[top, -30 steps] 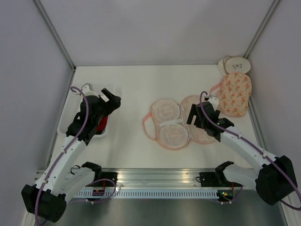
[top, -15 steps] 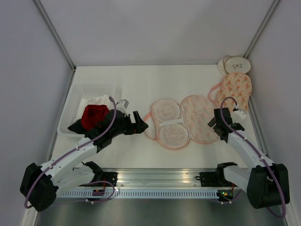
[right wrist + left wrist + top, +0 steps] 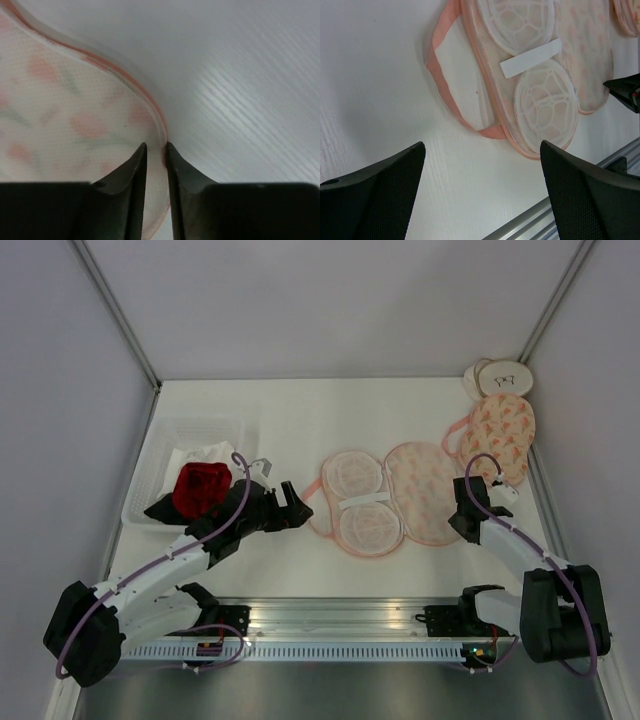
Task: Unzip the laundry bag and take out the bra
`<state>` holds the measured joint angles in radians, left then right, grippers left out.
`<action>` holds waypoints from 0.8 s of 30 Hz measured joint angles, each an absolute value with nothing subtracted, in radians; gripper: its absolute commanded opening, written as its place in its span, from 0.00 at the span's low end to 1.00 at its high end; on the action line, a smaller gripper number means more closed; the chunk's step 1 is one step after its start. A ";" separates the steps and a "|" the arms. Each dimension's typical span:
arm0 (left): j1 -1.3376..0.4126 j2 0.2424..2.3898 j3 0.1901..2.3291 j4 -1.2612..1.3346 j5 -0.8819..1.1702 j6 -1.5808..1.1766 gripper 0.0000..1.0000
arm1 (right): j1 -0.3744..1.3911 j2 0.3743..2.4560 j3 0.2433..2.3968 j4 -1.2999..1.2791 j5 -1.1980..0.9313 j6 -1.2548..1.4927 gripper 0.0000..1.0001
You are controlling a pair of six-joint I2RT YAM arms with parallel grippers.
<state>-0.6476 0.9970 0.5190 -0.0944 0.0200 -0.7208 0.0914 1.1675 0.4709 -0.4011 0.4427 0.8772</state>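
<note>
Where the top view looks down, the peach, orange-printed two-lobed fabric laundry bag (image 3: 390,502) lies unzipped at centre frame, with the left gripper (image 3: 297,506) just left of it, the right gripper (image 3: 462,523) at its right edge, and the crumpled red bra (image 3: 200,487) in the white plastic tray (image 3: 150,455) at left. The left wrist view shows the bag upper right, beyond widely spread jaws. In the right wrist view, narrow jaws pinch its pink-trimmed rim at lower centre.

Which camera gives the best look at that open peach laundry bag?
The top view: the whole laundry bag lies spread open there. The left wrist view shows its mesh half close up, cropped at the frame's edge. The right wrist view shows only a strip of its printed edge.
</note>
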 measured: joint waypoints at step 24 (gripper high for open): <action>-0.648 0.842 0.484 -0.152 -0.080 -0.802 0.96 | 0.345 1.082 0.659 0.026 -0.274 0.553 0.01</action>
<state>-0.6476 0.8421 0.4835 -0.1516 -0.0795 -0.8024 0.3447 1.0824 0.6594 0.0257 -0.2741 0.5529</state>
